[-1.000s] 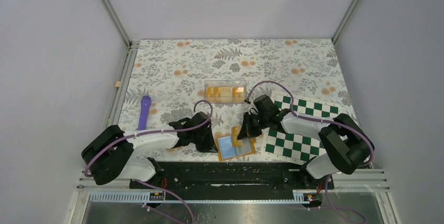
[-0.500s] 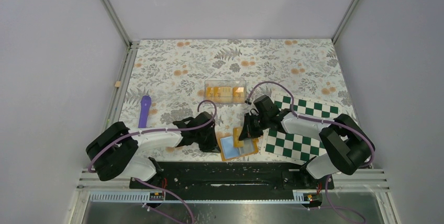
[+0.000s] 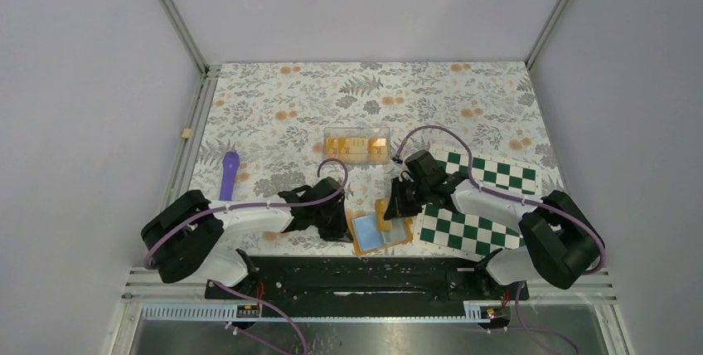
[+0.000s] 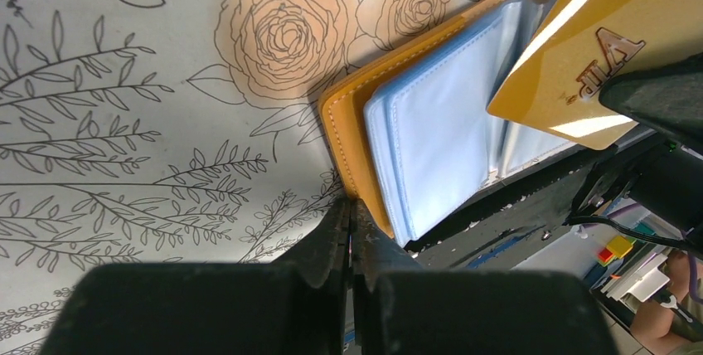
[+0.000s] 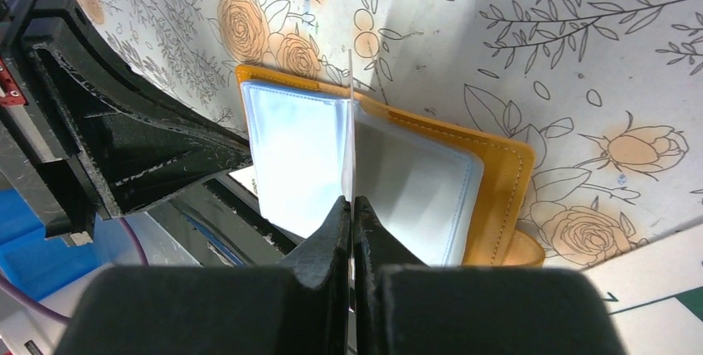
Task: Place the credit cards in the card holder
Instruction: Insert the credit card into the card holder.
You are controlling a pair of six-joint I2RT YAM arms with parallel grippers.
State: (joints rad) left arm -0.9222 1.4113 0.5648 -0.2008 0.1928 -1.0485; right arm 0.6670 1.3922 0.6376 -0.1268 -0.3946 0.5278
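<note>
Card holder (image 3: 380, 233) open on surface (image 3: 273, 106) by front edge; right gripper (image 5: 351, 206) pinching one card (image 4: 580, 48) over blue pockets, seemingly unseated; left gripper (image 4: 350, 218) pressed together at holder's rim; more cards (image 3: 358, 148) in clear box (image 3: 332, 135).

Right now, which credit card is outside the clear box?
The card pinched in the right gripper, over the open wallet; the other cards lie inside the box.
</note>
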